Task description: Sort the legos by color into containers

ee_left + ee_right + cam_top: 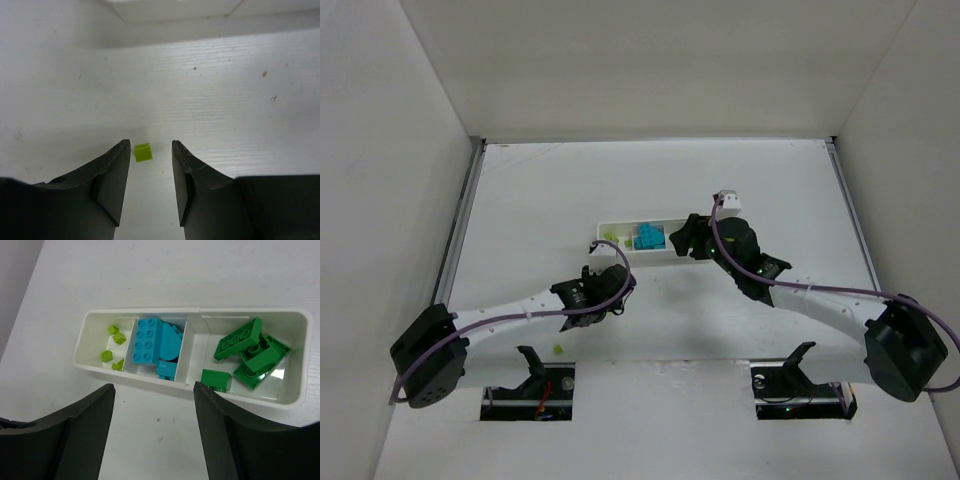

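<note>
The white tray (610, 228) lies mid-table. In the right wrist view its left compartment (92, 337) holds several small yellow-green legos (119, 338), the middle holds cyan bricks (147, 340), and the right holds dark green bricks (250, 352). My left gripper (620, 288) is open low over the table in front of the tray. A tiny yellow-green lego (143, 152) lies on the table between its fingertips, nearer the left one, and is not held. My right gripper (683, 238) is open and empty above the tray.
Another yellow-green lego (559, 349) lies on the table near the front edge, in front of the left arm. The tray's wall shows at the top of the left wrist view (175, 10). White walls enclose the table on the left, the right and the back.
</note>
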Available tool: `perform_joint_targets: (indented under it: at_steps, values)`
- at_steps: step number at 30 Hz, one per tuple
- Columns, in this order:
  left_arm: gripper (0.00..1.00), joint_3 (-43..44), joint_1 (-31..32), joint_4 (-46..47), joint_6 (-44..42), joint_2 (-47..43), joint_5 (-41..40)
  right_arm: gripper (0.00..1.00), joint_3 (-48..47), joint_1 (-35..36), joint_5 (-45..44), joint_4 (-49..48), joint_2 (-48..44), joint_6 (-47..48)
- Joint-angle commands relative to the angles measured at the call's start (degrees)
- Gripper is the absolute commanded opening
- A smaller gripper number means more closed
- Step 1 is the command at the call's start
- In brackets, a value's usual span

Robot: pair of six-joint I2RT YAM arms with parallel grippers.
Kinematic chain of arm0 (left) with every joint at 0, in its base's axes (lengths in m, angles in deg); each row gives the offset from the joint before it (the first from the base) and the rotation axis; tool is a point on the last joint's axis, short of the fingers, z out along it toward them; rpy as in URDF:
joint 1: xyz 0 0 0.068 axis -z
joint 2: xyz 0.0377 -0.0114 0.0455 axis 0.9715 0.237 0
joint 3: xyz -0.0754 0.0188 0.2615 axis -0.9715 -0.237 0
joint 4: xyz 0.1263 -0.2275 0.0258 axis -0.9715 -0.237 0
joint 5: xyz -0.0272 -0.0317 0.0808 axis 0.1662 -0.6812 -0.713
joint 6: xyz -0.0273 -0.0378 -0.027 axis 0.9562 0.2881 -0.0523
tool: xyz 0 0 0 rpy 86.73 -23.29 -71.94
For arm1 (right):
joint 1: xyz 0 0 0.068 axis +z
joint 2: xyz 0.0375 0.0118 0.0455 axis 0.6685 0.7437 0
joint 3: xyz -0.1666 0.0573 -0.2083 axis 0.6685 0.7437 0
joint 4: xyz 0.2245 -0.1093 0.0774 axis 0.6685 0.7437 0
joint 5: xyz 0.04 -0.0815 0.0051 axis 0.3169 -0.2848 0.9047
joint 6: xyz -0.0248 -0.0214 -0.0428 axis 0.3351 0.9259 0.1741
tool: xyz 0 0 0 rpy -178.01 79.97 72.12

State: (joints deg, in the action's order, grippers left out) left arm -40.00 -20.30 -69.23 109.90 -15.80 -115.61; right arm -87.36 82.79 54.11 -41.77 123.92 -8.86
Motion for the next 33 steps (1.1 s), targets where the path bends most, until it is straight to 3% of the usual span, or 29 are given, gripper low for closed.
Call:
perform_joint_targets:
  at_steps: [1, 16, 21, 25, 29, 33]
  values:
    - [0.35, -0.84, 0.74, -0.50, 2.40, 1.96, 0.18, 0.71, -0.97, 0.07, 0.43, -3.20, 0.24, -0.40]
    - [0.29, -3.04, 0.83, 2.14, 3.28, 6.89, -0.61, 0.71, -0.79, 0.25, 0.43, -3.20, 0.06, -0.57]
    - [0.16, -3.57, 0.92, 3.37, 2.93, 6.72, -0.61, 0.71, -0.79, 0.25, 0.43, -3.20, -0.03, -0.57]
    - [0.12, -2.08, 0.40, 3.90, 1.71, 1.81, -1.83, 0.71, -0.53, 0.25, 0.43, -3.20, -0.81, -0.66]
    - [0.12, 4.07, -3.29, 9.33, -4.79, -4.53, -3.95, 0.71, -0.09, 0.25, 0.26, -2.93, -1.61, -0.66]
    - [0.13, 9.25, -9.52, 17.94, -11.03, -0.51, -0.88, 0.71, 0.53, 0.25, 0.26, -2.85, -2.48, -0.93]
